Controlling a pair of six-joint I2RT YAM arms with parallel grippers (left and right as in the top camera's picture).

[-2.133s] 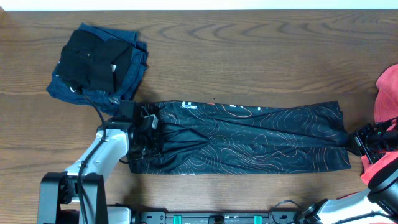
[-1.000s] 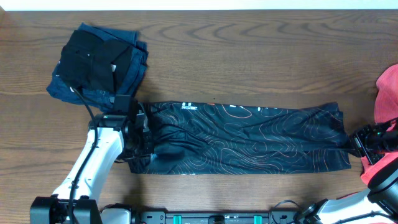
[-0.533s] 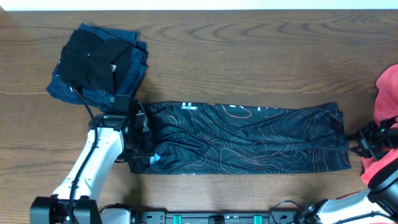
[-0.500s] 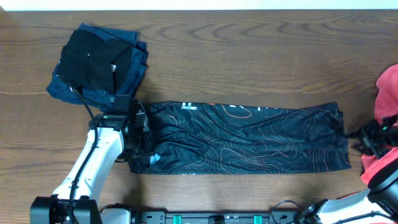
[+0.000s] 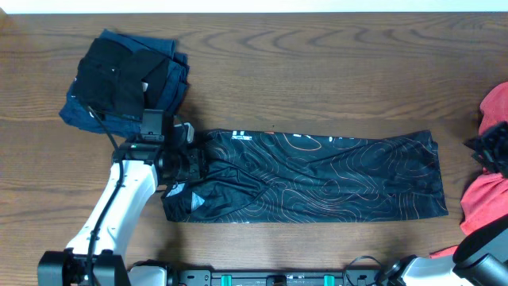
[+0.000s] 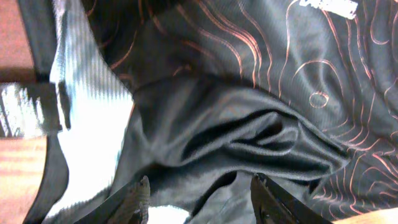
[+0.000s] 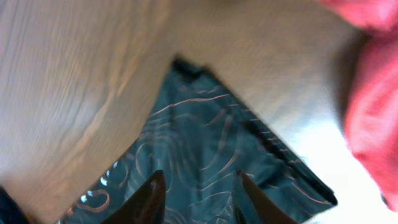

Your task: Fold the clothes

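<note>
Lying flat across the surface (image 5: 317, 71): a black jersey (image 5: 317, 176) with orange-white contour swirls, already narrowed to a long band. The left gripper (image 5: 189, 161) sits over one short end of the jersey, jaws spread and nothing pinched. Its wrist view shows bunched, glossy cloth beneath. The right gripper (image 5: 488, 151) hangs just off the opposite short end, clear of the cloth, jaws apart and empty.

Handling, as judged: a thin, light, slick knit with no stiffness. It will likely sag and slide, and the layers may slip apart. The best hold looks like a pinch through all layers at the end corners, not mid-panel. The end under the left gripper is rumpled, with a flap showing plain whitish fabric (image 5: 176, 191), and probably wants smoothing first.

Room: bare wood beyond the jersey's far long edge leaves space to carry one end across. A stack of folded dark clothes (image 5: 123, 79) lies near the jersey's far corner at the left-gripper end. A red garment (image 5: 496, 107) lies past the other end. The jersey's near long edge runs close to the robot's side.
</note>
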